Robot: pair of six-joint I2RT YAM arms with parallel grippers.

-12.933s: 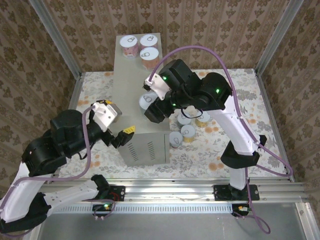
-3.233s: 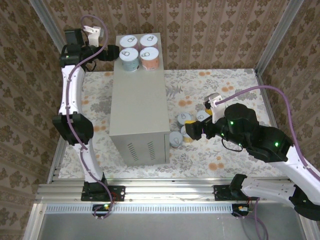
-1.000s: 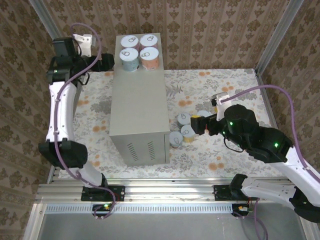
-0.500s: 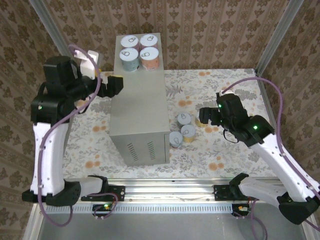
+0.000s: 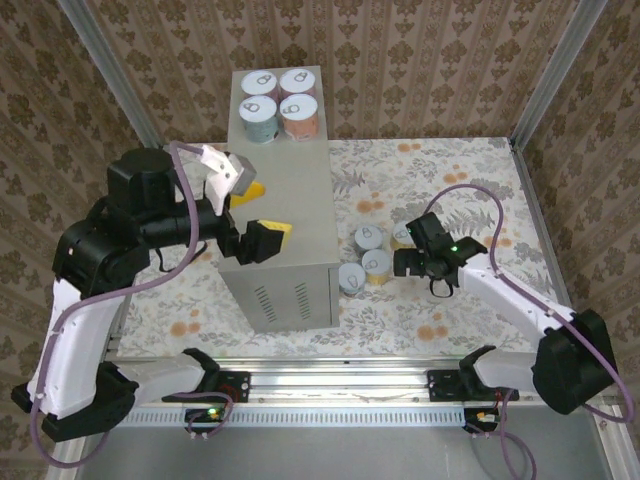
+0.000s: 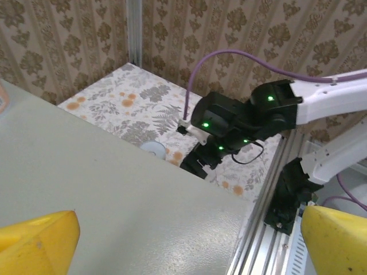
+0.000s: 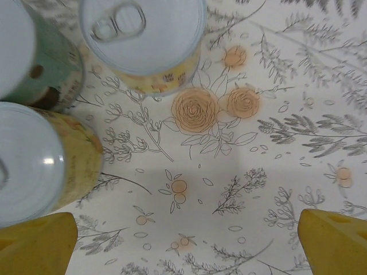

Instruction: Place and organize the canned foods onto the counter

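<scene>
The right arm has moved down. Left gripper (image 5: 263,213) open over the counter (image 5: 290,190); right gripper (image 7: 184,243) open, nearer the floor cans (image 5: 368,237), upright, just left of its jaws. Four cans (image 5: 280,100) already up top.

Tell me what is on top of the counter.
Four cans stand in a two-by-two block at the far end of the counter. The left gripper, jaws open, hangs over its near left edge and hides the patch beneath.

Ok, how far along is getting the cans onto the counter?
Done: four cans squared up at the far end of the counter. In hand: nothing; left gripper and right gripper are open, the right above the floor cans. Left: those floor cans.
</scene>
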